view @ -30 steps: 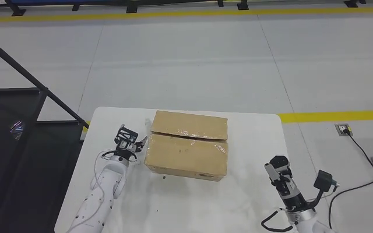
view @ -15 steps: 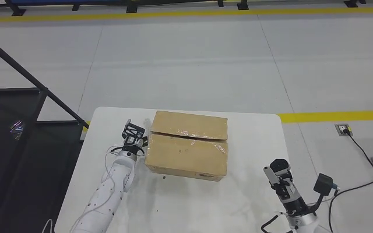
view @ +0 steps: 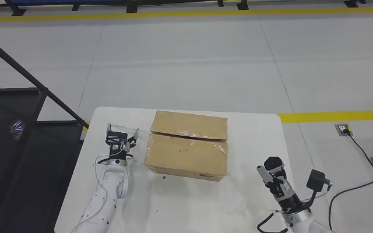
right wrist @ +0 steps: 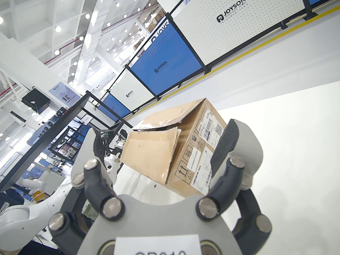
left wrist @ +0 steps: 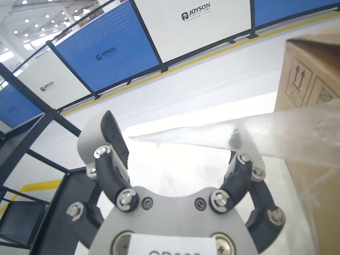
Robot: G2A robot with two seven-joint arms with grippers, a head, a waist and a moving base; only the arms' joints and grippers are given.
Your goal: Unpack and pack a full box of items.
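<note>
You are early in this job. The box (view: 189,145) sits in the middle of the worktop (view: 233,198), nearer the far edge, with both top flaps down, though one flap's edge looks ragged and slightly lifted. Nothing is unpacked yet, so opening, emptying and repacking all remain.

A strip of clear tape (left wrist: 265,131) stretches from the box's left side across your left gripper (left wrist: 175,139), whose jaws are spread and clamp nothing. The strip seems to cling to one finger and may drag. Your right gripper (right wrist: 159,144) hangs near the front right corner, spread and empty. A black frame (view: 46,91) stands off the left edge.
</note>
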